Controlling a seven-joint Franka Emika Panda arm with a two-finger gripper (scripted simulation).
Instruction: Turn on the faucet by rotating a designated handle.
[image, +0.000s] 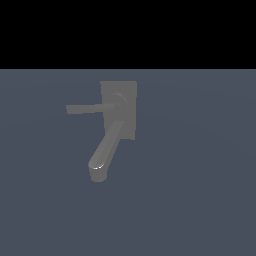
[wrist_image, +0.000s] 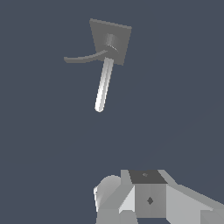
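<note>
Clearly the approach is not yet made: the faucet (image: 119, 107) lies well ahead of the jaws, nothing touching it. Its handle (image: 84, 108) juts sideways from the hub, apart from the spout (image: 105, 150), so it looks free to be pushed round. Only the wrist housing shows; whether the jaws stand apart I cannot tell.
</note>
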